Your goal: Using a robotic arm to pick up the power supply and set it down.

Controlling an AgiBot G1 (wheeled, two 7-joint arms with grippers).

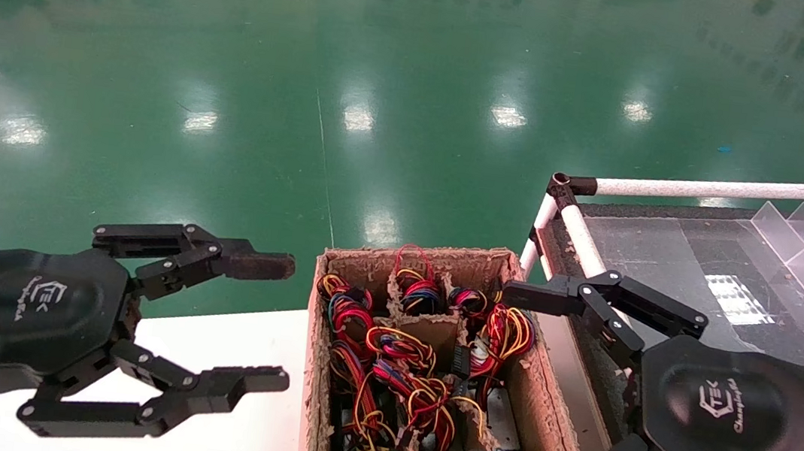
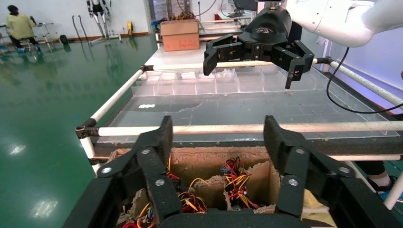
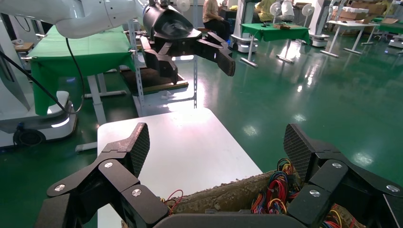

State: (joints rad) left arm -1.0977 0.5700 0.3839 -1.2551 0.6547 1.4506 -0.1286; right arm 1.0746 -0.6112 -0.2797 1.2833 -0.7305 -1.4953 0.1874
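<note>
- Power supplies sit in the divided cardboard box at 6 o'clock in the head view; bare grey metal shows low in the compartments under coils of red, yellow and black wires.
- Right gripper hangs over the box's 3 o'clock edge with its jaws spread wide, one finger at the far wall, the other at the near end, holding nothing. It is holding still.
- Left gripper hovers at 9 o'clock over the white table, just beside the box, also wide apart and empty.
- Black tray with clear dividers lies at 2 o'clock, next to the box.
- From the left wrist, that arm's fingers frame the box wall and wire bundles; across the tray the other gripper shows, splayed and bare.
- From the right wrist, its ribbed pads straddle the box rim; wires show between them, touching neither. The left gripper shows beyond the table.
- To do this step well, I'd judge: centre the jaws over one metal body, not the loose wires, drop straight into a single compartment clear of the cardboard dividers, and close on firm casing so trailing cables don't snag a neighbour.
</note>
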